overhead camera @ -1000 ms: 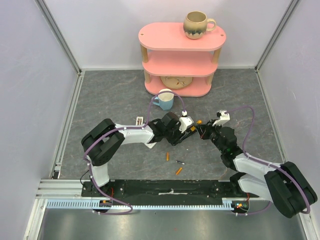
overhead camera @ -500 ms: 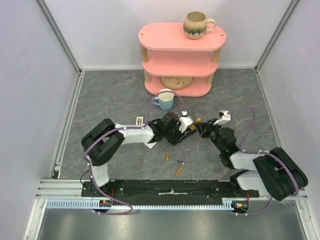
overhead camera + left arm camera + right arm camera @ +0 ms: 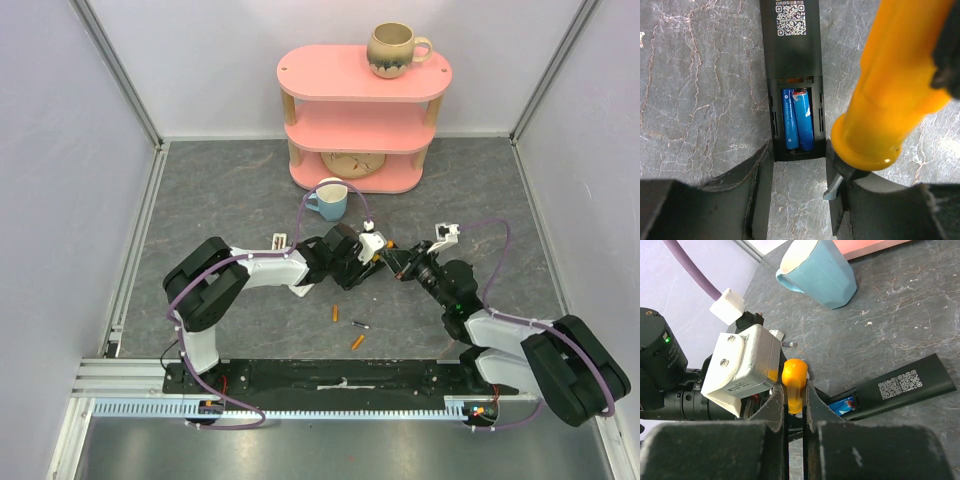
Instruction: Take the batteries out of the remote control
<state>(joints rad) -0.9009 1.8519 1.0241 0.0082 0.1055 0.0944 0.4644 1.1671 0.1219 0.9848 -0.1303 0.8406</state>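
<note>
Right now the two blue batteries [image 3: 797, 125] lie side by side in the open compartment of the remote [image 3: 792, 60], and their long axis runs along the long axis of the remote. The left gripper [image 3: 798, 165] is clamped on the remote at the compartment end, one finger on each side. The right gripper [image 3: 793, 397] is clenched on the orange handle of the screwdriver [image 3: 900, 90], so the right arm is the one that works here.

In the left wrist view the screwdriver comes from the right side, and its metal tip [image 3: 832, 187] is outside the compartment, just beside the remote's edge and the left gripper's finger [image 3: 840, 215]. I judge that the tip must go over the side wall and under the end of the nearer cell.

Room is tight: the walls are close around the cells and the fingers flank them. Three loose cells [image 3: 335, 313] lie on the table [image 3: 220, 190] nearer the bases, and the blue mug [image 3: 330, 200] stands well apart.
</note>
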